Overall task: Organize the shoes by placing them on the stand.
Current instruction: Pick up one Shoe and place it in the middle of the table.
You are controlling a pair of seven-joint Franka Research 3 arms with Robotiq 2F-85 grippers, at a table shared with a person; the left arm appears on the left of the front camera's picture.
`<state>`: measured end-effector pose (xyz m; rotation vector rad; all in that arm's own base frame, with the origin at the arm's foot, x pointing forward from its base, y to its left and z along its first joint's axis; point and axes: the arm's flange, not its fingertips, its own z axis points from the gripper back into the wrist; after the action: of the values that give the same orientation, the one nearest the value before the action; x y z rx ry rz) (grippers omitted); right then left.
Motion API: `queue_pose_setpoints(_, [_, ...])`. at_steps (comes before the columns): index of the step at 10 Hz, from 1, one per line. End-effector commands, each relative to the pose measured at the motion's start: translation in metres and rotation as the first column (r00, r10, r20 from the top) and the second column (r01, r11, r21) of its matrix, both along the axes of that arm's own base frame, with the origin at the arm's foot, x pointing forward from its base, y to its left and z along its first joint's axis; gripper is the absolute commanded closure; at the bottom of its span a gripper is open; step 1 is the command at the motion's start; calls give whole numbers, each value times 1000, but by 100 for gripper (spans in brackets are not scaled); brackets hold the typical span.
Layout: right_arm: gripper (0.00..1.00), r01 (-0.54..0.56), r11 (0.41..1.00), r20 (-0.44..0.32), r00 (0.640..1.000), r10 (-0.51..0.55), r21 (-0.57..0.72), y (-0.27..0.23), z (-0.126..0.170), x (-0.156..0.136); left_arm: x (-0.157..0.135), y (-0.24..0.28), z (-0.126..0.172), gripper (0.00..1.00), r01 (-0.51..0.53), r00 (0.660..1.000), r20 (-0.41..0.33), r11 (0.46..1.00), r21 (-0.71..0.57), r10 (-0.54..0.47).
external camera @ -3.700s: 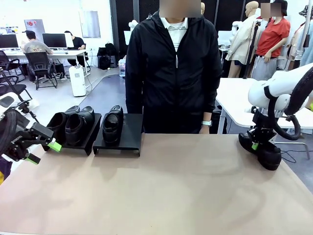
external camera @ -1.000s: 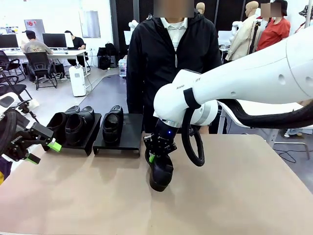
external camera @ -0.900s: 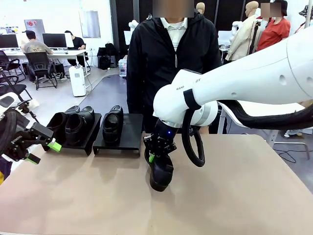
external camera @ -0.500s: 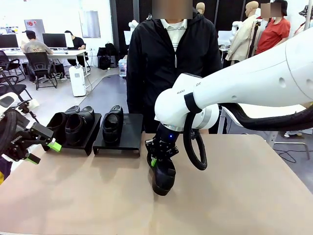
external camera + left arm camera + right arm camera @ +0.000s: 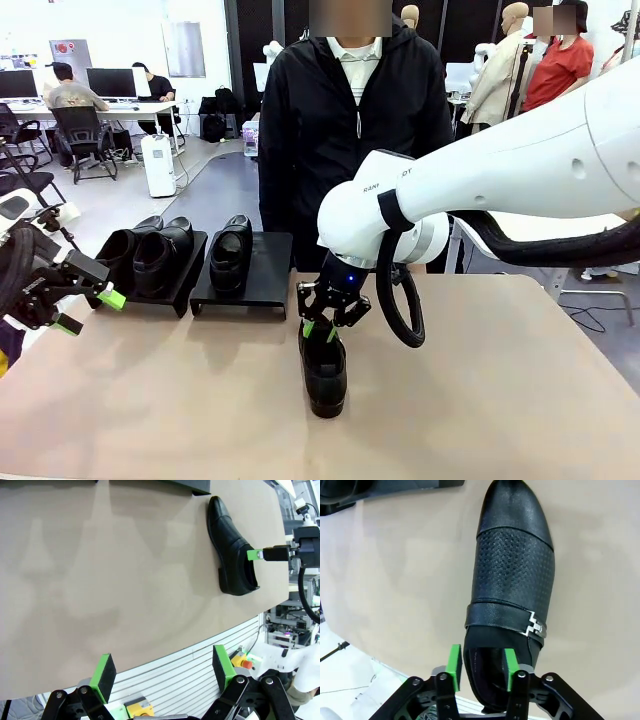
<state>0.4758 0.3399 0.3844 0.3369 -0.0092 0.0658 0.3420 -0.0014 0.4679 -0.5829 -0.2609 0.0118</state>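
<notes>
- A fourth shoe [image 5: 325, 372] stands flat on the tan counter [image 5: 500, 400], in front of and just to the right of the right-hand stand [image 5: 262, 275], toe pointing away from the camera in the front view.
- The right pincer [image 5: 321, 330] hangs over that shoe's heel opening; in the right wrist view its green pads [image 5: 454, 664] sit either side of the opening's left wall, and they are opening to let go.
- The same shoe's perforated vamp and strap with a silver buckle [image 5: 534, 625] face the right wrist camera.
- Three other shoes sit on the stands: a pair [image 5: 148, 257] on the left-hand stand [image 5: 185, 280], and one shoe [image 5: 231, 255] on the left half of the right-hand stand.
- The left pincer [image 5: 90, 310] hovers left of the left-hand stand with its jaws spread wide and nothing between them; the left wrist view shows its green pads [image 5: 103, 670] far apart.
- A person [image 5: 355, 140] in a black jacket stands behind the stands, at the counter's far edge.
</notes>
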Motion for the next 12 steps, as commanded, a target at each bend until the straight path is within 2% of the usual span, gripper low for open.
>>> queue_pose_setpoints(1, [0,-35,999,10,999,35,0,-8,11,-4,-3,3,-1,0,4,1000,-1,1000,5,-4])
queue_pose_setpoints(4, [0,-111,993,-19,993,112,49,-58,55,-17,-3,3,-1,0,4,1000,-1,1000,5,-4])
queue_pose_setpoints(6, [0,-102,994,-45,994,104,37,-128,96,-38,-3,3,-1,0,4,1000,-1,1000,5,-4])
queue_pose_setpoints(7, [0,-58,994,-22,998,60,88,-175,116,-52,-3,3,-1,0,4,1000,-1,1000,5,-4])
queue_pose_setpoints(8, [0,-11,979,17,1000,8,203,-229,134,-72,-3,3,-1,0,4,1000,-1,1000,5,-4])
queue_pose_setpoints(9, [0,62,942,66,994,-88,329,-284,143,-94,-3,3,-1,0,4,1000,-1,1000,5,-4])
queue_pose_setpoints(10, [0,93,887,102,983,-155,451,-335,137,-121,-3,3,-1,0,4,1000,-1,1000,5,-4])
queue_pose_setpoints(11, [0,145,853,114,966,-231,501,-364,122,-139,-3,3,-1,0,4,1000,-1,1000,5,-4])
queue_pose_setpoints(12, [0,137,861,181,950,-253,490,-380,101,-151,-3,3,-1,0,4,1000,-1,1000,5,-4])
